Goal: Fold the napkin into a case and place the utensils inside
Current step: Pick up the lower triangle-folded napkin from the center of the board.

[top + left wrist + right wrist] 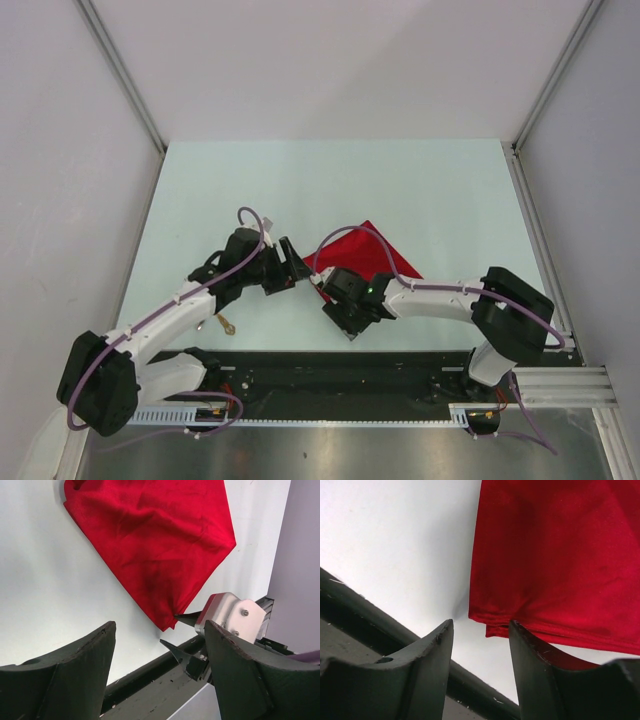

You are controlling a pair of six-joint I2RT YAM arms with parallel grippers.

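1. The soft, thin cloth napkin is plain bright red with a slight sheen, darker along its creases.
2. The flat bench is a plain pale mint-white.
3. The left gripper and right gripper are matte black.
4. The jointed robot arms are white with black joints, trailed by purple cables.
5. The slim metal utensil is gold.
6. The angled metal bracket is silver-grey.
7. The enclosure walls are pale grey.
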